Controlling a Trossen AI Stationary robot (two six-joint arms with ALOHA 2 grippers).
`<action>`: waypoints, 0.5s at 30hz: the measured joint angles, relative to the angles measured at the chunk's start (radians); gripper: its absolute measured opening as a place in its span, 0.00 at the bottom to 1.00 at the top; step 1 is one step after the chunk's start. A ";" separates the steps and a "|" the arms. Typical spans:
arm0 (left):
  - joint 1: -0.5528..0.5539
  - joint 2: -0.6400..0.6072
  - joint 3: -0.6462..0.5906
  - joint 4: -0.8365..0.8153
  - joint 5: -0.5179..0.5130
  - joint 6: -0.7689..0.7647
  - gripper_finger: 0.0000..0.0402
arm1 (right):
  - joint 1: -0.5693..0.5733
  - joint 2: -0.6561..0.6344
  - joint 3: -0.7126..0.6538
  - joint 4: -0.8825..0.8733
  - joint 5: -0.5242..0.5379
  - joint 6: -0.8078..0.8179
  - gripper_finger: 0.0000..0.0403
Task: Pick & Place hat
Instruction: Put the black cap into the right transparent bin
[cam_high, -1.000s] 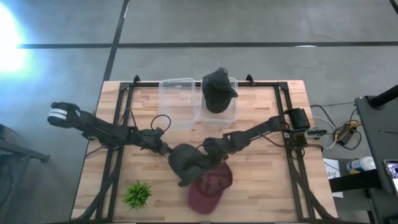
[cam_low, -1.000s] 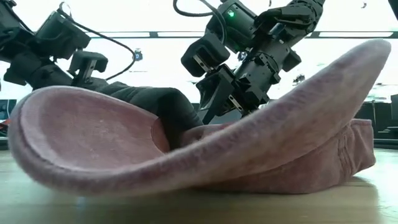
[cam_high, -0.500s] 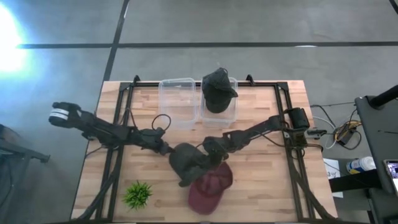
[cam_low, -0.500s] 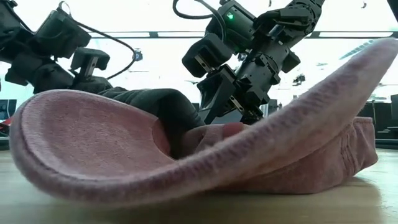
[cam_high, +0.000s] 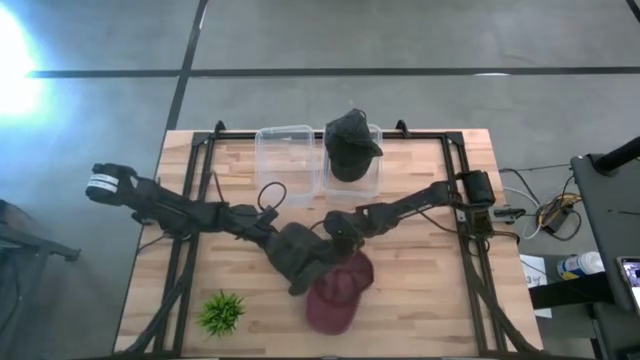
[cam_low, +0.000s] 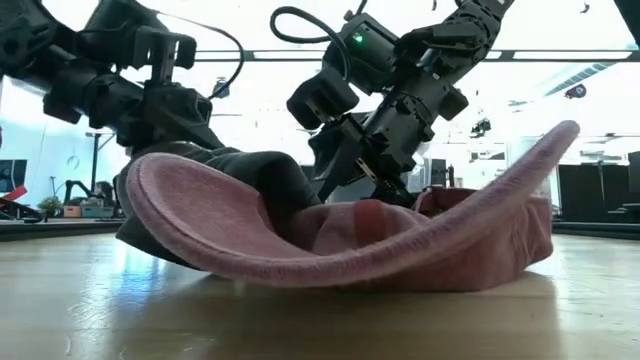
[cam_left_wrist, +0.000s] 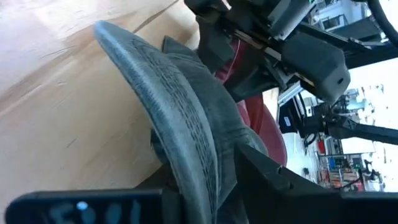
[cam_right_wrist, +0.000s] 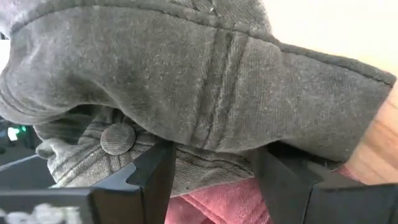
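A dark grey cap (cam_high: 303, 256) lies at the table's middle, partly over a red cap (cam_high: 335, 297) just nearer the front edge. My left gripper (cam_high: 274, 238) is shut on the grey cap's left side. My right gripper (cam_high: 336, 232) is part open at its right side. In the low view the red cap's brim (cam_low: 330, 255) curls up in front of the grey cap (cam_low: 255, 175). A second dark cap (cam_high: 350, 145) sits in the right-hand clear bin. My left gripper pinches the grey cap's stiff edge with its rows of stitching (cam_left_wrist: 186, 140) between its two fingers. It comes slanting down from the table's left. That side of the cap is raised (cam_low: 185, 150). My right gripper is part open at a fold of the grey cap's crown (cam_right_wrist: 214, 140) close to the top button (cam_right_wrist: 118, 138). It comes slanting down from the table's right. The red cap (cam_right_wrist: 217, 208) lies just beneath that cloth.
Two clear bins stand at the far edge; the left one (cam_high: 285, 152) holds nothing, and the right one (cam_high: 372, 178) holds the second dark cap. A small green plant (cam_high: 222, 312) stands near the front left. Black frame rails run along the table's sides.
The left gripper has closed in on the right one over the grey cap, the left going right and the right going a little toward the far edge. The grey cap's left side has risen. The red cap has slid a little toward the far edge, and its brim sits lower.
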 joint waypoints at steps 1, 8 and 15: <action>-0.001 -0.006 0.008 -0.024 0.001 0.004 0.21 | 0.001 -0.005 0.005 -0.015 0.002 -0.010 0.50; -0.011 -0.116 0.104 -0.309 -0.024 0.070 0.03 | 0.027 -0.170 0.011 -0.249 0.023 -0.105 0.50; -0.027 -0.284 0.306 -0.521 -0.055 0.120 0.02 | 0.037 -0.417 0.006 -0.565 0.203 -0.174 0.50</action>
